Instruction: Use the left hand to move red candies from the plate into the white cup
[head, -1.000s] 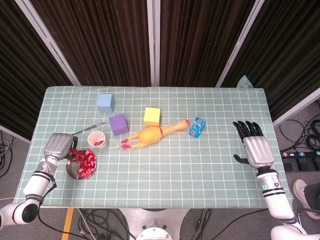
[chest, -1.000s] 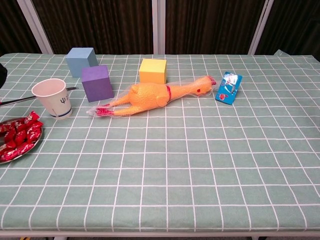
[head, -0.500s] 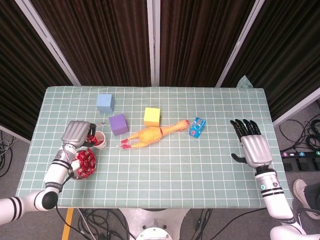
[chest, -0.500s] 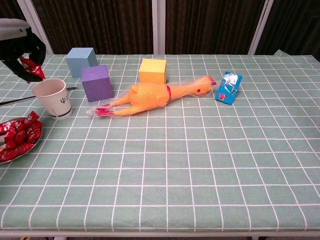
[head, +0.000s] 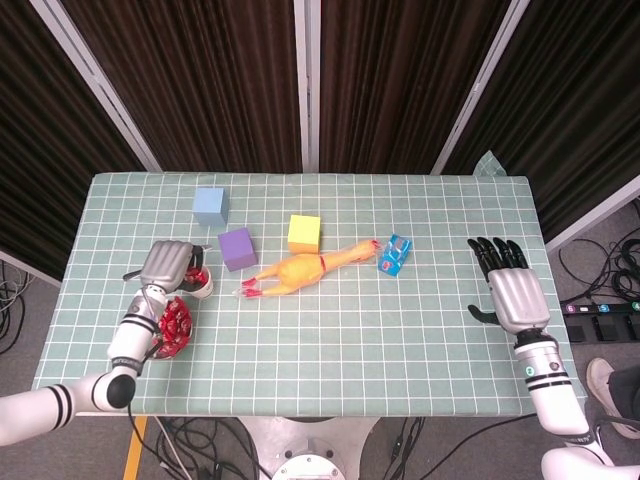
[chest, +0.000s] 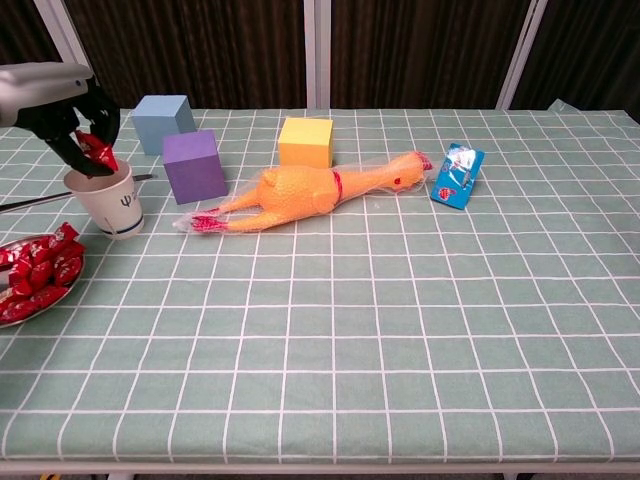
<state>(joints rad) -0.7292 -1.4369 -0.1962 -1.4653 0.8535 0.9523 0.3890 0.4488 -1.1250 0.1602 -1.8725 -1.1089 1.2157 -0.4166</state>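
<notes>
Chest view shows our left hand (chest: 62, 110) poised right over the mouth of the white cup (chest: 106, 199), its dark fingers (chest: 98, 125) curled down and pinching one red candy (chest: 99, 150) just above the rim. From the head view the same hand (head: 170, 265) covers most of the cup (head: 198, 285), so we see only a sliver of white rim past the fingertips. On the wrist side of those fingers, toward the table's near edge, sits the plate (head: 160, 345) with the heap of red candies (head: 176, 322); in the chest view the plate (chest: 68, 282) lies at the left border, below and short of the cup, with wrapped candies (chest: 38, 270) piled on it.

Beyond the fingers, further across the cloth, we see a purple cube (chest: 195, 165) just beside the cup, a blue cube (chest: 162, 122) behind it, and a yellow cube (chest: 306, 141) further along. A rubber chicken (chest: 305, 195) lies stretched between the purple cube and a small blue packet (chest: 457, 174). A thin metal utensil (chest: 30, 200) pokes out behind the cup; we cannot tell what kind.

Our right hand (head: 516, 290) lies far off near the opposite edge of the table (head: 400, 340), palm down, fingers (head: 495, 253) spread and straight, holding nothing.
</notes>
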